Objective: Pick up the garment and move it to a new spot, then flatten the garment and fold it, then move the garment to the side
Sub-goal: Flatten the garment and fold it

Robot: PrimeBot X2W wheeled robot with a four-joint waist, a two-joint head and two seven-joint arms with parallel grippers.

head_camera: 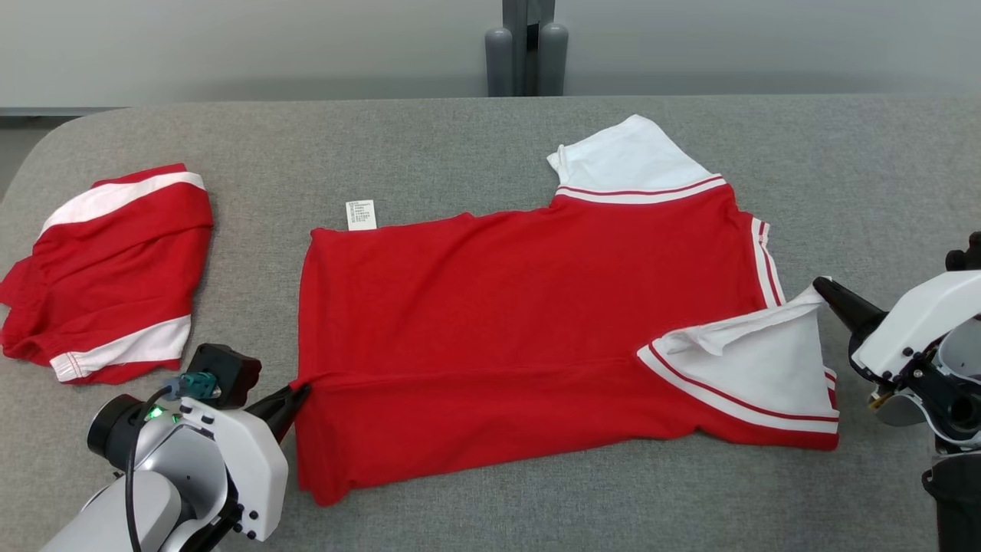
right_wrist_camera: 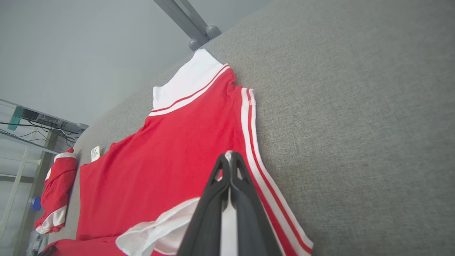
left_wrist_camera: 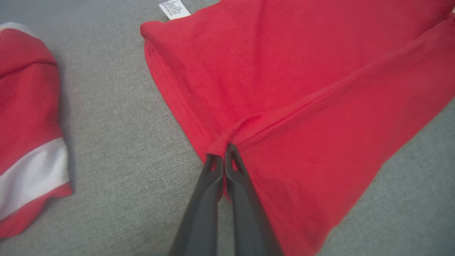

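A red garment (head_camera: pixel 506 322) with white sleeves and red-and-white trim lies spread on the grey table (head_camera: pixel 475 138), its near edge folded up along a crease. My left gripper (head_camera: pixel 300 392) is shut on the garment's left hem at that crease; the left wrist view shows the red cloth (left_wrist_camera: pixel 284 89) pinched at the gripper's tip (left_wrist_camera: pixel 224 151). My right gripper (head_camera: pixel 821 285) is shut on the white sleeve (head_camera: pixel 766 360), lifting its corner off the table; white cloth (right_wrist_camera: pixel 227 217) runs between the right gripper's (right_wrist_camera: pixel 230 156) fingers. A white label (head_camera: pixel 361 214) sticks out at the far left corner.
A second red-and-white garment (head_camera: pixel 107 268) lies bunched at the table's left side, close to my left arm. Bare grey table (head_camera: pixel 881 169) stretches to the right and behind the garment. A grey post (head_camera: pixel 526 50) stands beyond the far edge.
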